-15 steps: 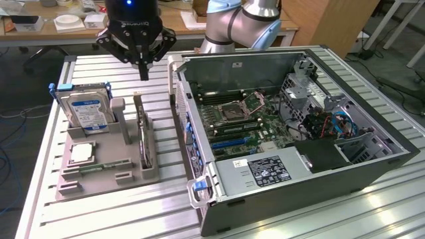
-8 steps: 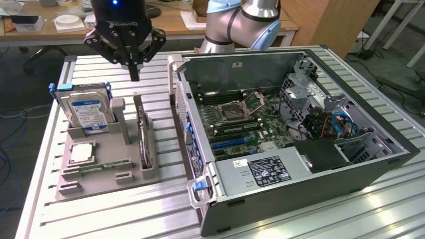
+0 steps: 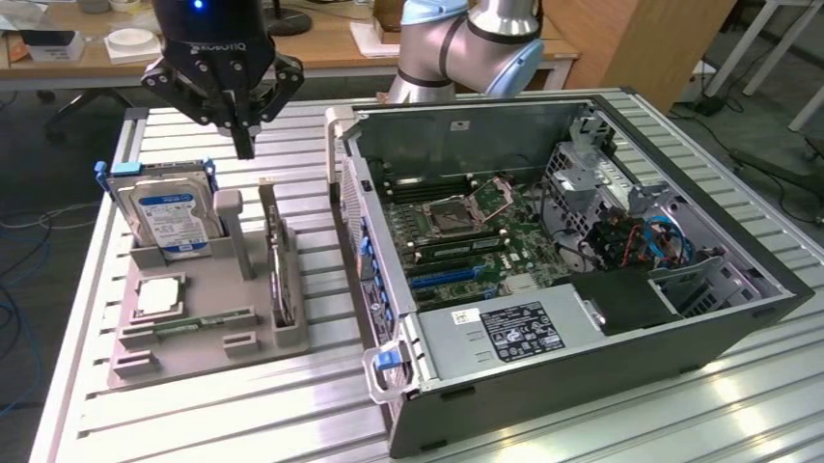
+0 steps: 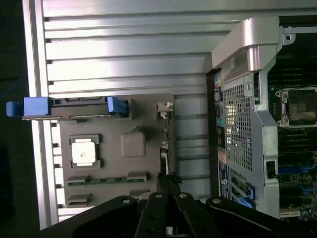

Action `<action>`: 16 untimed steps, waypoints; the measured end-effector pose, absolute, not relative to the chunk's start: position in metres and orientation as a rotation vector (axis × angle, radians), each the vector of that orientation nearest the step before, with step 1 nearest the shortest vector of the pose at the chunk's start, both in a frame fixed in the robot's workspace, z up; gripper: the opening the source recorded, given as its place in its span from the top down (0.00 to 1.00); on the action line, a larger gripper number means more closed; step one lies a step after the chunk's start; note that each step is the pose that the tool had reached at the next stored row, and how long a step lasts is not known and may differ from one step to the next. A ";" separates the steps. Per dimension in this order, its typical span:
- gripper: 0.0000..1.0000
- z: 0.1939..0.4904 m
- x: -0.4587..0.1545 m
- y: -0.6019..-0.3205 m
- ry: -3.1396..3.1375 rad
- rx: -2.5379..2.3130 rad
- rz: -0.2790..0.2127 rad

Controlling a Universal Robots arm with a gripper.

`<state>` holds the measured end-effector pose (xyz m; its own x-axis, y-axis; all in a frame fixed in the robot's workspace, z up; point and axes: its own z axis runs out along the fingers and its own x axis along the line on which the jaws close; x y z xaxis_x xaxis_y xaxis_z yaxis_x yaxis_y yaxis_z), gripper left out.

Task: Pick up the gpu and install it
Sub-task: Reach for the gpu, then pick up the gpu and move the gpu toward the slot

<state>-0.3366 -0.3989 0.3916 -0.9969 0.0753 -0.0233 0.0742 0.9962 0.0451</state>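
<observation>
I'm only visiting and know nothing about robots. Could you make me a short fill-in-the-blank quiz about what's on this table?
1. The gripper hangs in the air with its fingers ____, holding nothing.
2. The gpu stands on edge in the gray holder, outside the computer case, so it is not yet ____.
3. The hard drive carries a ____ and white label.

Missing words: shut; installed; blue.

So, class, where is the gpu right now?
In the exterior view the gpu stands on edge in the grey holder tray, between the hard drive and the open computer case.
</observation>
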 end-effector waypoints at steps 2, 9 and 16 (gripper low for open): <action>0.90 0.392 -0.337 -0.399 3.114 0.116 0.069; 0.90 0.392 -0.338 -0.399 3.114 0.116 0.069; 0.83 0.392 -0.338 -0.399 3.114 0.117 0.069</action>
<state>-0.3382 -0.3989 0.3917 -0.9969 0.0752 -0.0233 0.0741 0.9962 0.0451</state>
